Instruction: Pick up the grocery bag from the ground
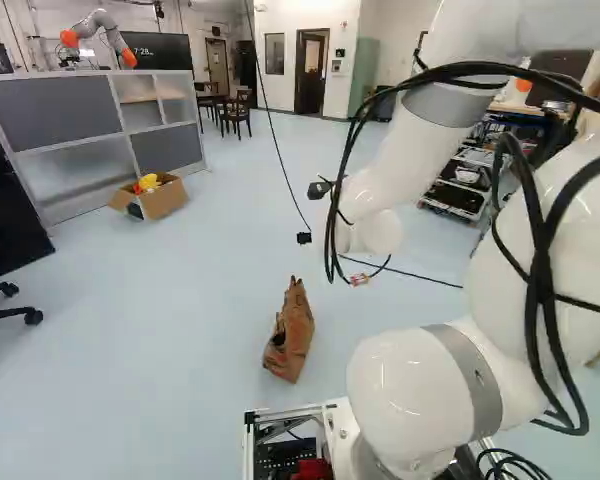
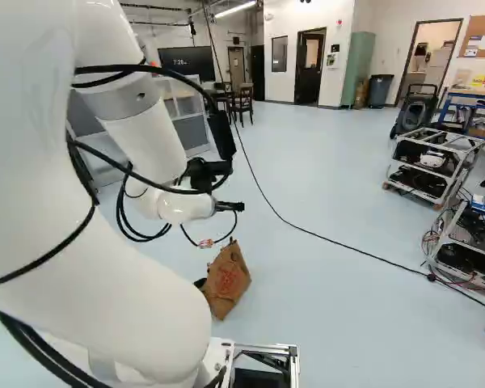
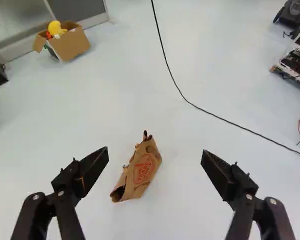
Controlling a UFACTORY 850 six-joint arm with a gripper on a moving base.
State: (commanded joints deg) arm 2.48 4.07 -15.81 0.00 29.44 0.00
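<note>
On floor: one brown paper bag, one long cable; above, one end effector, two fingers apart.

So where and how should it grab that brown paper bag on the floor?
Probably around the middle of the paper bag, coming down from above: seen from up there, it is long and narrow, so the open gripper could close across its short width. The creased paper would likely fold inward as it squeezes.
</note>
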